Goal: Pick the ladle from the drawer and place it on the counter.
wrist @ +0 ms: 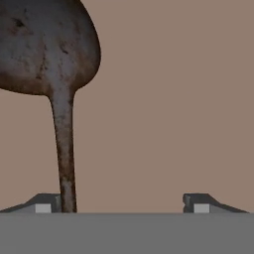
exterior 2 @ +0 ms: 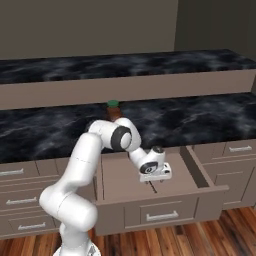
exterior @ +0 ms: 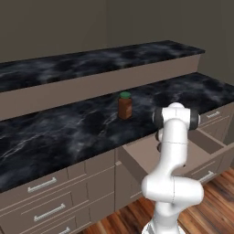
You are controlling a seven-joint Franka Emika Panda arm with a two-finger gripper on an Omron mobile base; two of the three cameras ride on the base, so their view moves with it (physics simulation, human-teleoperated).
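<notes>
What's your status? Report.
Gripper open, low in the drawer. Ladle on drawer floor, handle beside one fingertip, not gripped. Nothing in the way.

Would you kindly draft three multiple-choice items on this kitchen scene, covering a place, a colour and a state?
1. Where does the jar stand?
A. on the counter
B. in the drawer
C. on the floor

2. What colour is the jar's lid?
A. red
B. green
C. white

3. How is the drawer?
A. shut
B. removed
C. pulled open

Answers: 1 A, it stands upright on the black marble. 2 B, both base views show a green cap. 3 C, its box juts out with the gripper inside, fingers apart, above the ladle.
</notes>
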